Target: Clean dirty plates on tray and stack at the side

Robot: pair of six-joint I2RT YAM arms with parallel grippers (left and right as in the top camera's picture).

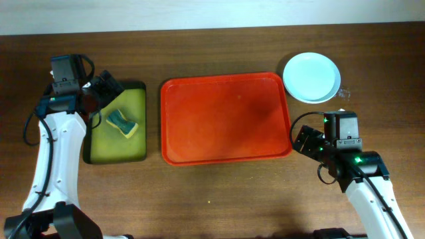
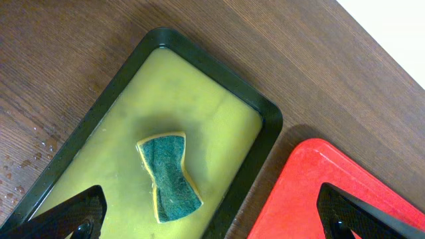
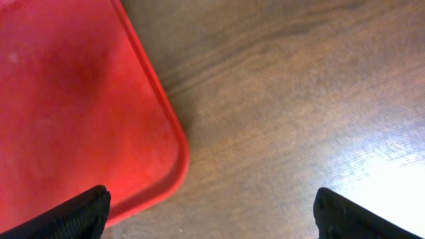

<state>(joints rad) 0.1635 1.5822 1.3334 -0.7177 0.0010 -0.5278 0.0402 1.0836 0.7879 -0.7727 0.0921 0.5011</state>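
The red tray (image 1: 226, 119) lies in the middle of the table with nothing on it. The plates (image 1: 311, 77) sit as a pale mint-blue stack on the table off the tray's far right corner; I cannot tell how many are in it. My left gripper (image 1: 99, 93) is open and empty above the far end of the yellow-green tray, its fingertips at the bottom of the left wrist view (image 2: 212, 222). My right gripper (image 1: 304, 141) is open and empty beside the tray's near right corner (image 3: 166, 166), fingertips apart in the right wrist view (image 3: 212, 212).
A black-rimmed yellow-green tray (image 1: 136, 143) lies left of the red tray and holds a green-and-yellow sponge (image 1: 123, 123), also seen in the left wrist view (image 2: 169, 176). Water droplets dot the wood beside it (image 2: 26, 166). A small clear object (image 1: 343, 92) lies by the plates.
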